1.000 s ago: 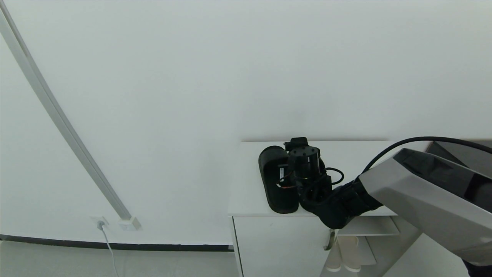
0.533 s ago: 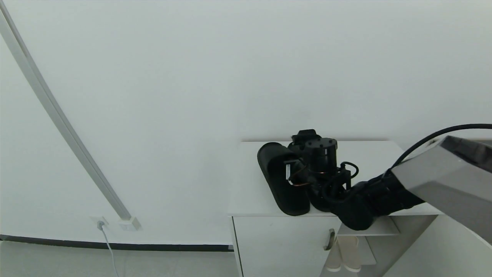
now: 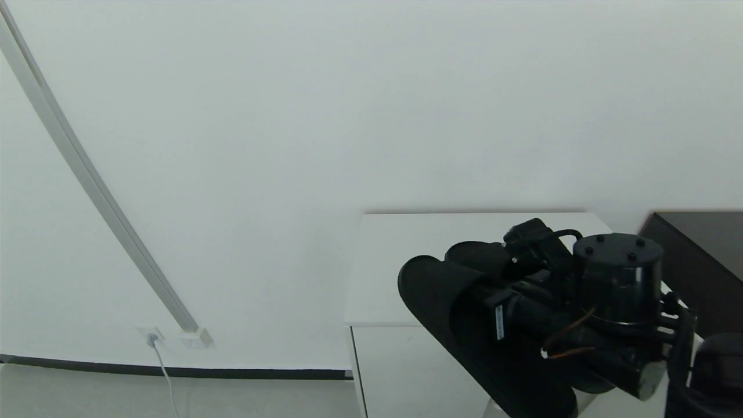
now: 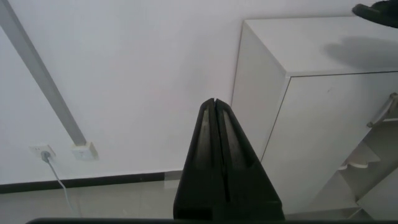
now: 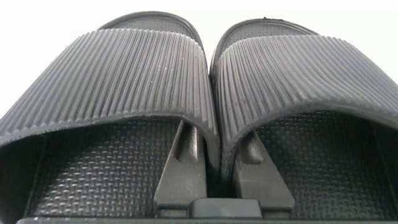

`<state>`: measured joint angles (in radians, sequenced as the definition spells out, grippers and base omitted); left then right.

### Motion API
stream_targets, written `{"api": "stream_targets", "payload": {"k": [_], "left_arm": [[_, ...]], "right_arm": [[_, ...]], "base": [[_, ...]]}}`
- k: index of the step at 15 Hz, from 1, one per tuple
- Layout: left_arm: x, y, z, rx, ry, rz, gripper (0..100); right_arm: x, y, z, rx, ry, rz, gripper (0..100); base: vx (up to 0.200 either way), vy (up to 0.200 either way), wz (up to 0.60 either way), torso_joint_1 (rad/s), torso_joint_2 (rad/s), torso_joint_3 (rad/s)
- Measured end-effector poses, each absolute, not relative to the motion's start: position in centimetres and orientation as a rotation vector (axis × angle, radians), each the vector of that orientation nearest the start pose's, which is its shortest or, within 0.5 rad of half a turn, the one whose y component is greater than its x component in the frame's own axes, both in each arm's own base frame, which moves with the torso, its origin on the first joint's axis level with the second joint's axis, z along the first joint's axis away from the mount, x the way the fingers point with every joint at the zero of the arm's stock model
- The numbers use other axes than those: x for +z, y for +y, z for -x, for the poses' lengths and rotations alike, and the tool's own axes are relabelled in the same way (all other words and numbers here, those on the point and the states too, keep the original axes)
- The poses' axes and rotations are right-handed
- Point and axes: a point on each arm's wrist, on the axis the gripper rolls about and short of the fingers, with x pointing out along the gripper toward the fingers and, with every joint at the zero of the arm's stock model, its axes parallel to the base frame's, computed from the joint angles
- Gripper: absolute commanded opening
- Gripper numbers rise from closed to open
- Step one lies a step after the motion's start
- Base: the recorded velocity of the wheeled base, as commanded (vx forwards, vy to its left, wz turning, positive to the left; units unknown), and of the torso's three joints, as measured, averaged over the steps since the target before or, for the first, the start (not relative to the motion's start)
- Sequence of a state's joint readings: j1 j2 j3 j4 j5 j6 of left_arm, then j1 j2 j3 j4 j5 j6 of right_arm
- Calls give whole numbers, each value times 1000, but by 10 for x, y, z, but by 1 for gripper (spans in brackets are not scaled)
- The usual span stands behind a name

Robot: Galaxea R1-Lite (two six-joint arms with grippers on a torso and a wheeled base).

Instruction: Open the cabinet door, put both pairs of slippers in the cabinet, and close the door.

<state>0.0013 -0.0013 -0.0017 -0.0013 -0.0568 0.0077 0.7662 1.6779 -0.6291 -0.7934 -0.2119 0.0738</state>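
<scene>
R jaws tight on ribbed black slippers [image 5: 137, 81], inner walls; L jaws together.

Count: 2 black slippers [image 5: 124, 68], one pair, both on the right claw [image 5: 217, 134], one finger inside each. 2 claws counting the left claw [image 4: 214, 106]. 1 white cabinet [image 3: 418, 261] beyond the right claw, 1 door handle [image 4: 384, 111], 1 wall socket [image 3: 152, 335], 1 trunking strip [image 3: 87, 174]
</scene>
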Motion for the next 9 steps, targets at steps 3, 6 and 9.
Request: {"api": "stream_targets", "payload": {"k": [3, 6, 9], "left_arm": [[76, -1, 23, -56, -4, -8, 0], [76, -1, 23, -56, -4, -8, 0], [76, -1, 23, -59, -4, -8, 0]], "right_arm": [[165, 190, -189, 578, 232, 45, 0], [167, 189, -185, 588, 225, 41, 0], [167, 191, -182, 602, 225, 43, 0]], "base": [[0, 0, 0, 0, 0, 0], [0, 0, 0, 0, 0, 0], [-200, 0, 0, 6, 4, 2]]}}
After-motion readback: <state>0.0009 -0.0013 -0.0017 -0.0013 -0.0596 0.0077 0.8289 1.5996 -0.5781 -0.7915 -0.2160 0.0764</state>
